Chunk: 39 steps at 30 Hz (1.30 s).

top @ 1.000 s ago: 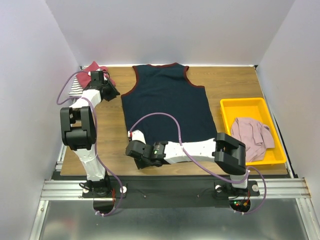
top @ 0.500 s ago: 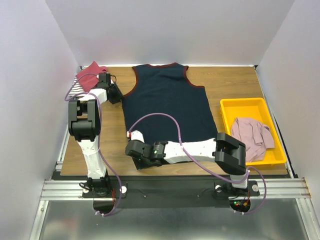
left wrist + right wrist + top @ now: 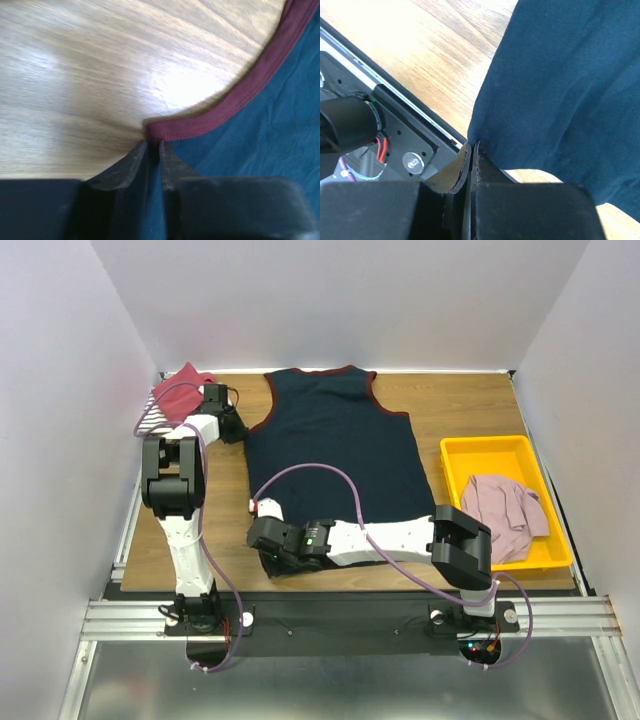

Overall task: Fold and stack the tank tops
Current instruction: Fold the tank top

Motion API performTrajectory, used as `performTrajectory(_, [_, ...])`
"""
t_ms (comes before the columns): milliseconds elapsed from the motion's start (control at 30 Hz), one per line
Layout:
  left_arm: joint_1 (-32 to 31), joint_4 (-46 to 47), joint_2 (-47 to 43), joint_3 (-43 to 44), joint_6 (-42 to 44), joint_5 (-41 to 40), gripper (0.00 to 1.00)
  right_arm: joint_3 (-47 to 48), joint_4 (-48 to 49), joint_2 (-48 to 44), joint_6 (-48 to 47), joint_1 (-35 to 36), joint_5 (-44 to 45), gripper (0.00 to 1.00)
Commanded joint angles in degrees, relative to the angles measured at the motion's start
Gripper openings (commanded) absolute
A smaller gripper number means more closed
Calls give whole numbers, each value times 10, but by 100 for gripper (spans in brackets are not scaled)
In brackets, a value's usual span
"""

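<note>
– Left hand [image 3: 154, 145], what has it got?
– Its two fingers are pressed almost together on the maroon-trimmed armhole edge of the large navy cloth tank top [image 3: 335, 445], at the garment's left side in the overhead view
– And the right hand [image 3: 472, 148]?
– Its fingers are closed to a thin slit. They pinch the lower left hem corner of the same navy top, close to the bottom edge of the wooden counter [image 3: 460, 405]
– Where does that top lie?
– Spread flat in the middle of the counter, neck toward the top of the frame, both hands at its left edge
– And the other tops?
– A red cloth tank top [image 3: 182, 380] sits on a black-and-white striped one [image 3: 148, 422] in the upper left corner. A crumpled pale pink one [image 3: 500, 512] lies inside the yellow plastic tray [image 3: 490, 446] at the right
</note>
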Motion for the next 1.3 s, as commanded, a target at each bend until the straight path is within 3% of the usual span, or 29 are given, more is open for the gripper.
performTrajectory(0, [-10, -7, 0, 14, 12, -12, 21, 29, 17, -21, 9, 1, -17, 0])
performTrajectory(100, [-11, -6, -6, 14, 13, -19, 9, 29, 18, -21, 14, -2, -28, 0])
performTrajectory(133, [-11, -6, -9, 14, 11, -31, 0, 31, 17, -20, 14, -2, -29, 0])
performTrajectory(400, [20, -21, -108, 6, -23, -159, 0, 103, 23, 21, 18, -2, -110, 0])
performTrajectory(800, [47, -37, -125, 17, -14, -143, 0, 144, 56, 66, 32, 3, -168, 0])
performTrajectory(967, [29, -30, -119, 40, -26, -107, 0, 72, 73, 1, 46, -5, -102, 0])
performTrajectory(1267, [-40, -41, -65, 105, -50, -109, 0, -100, 131, -100, 92, -34, -65, 0])
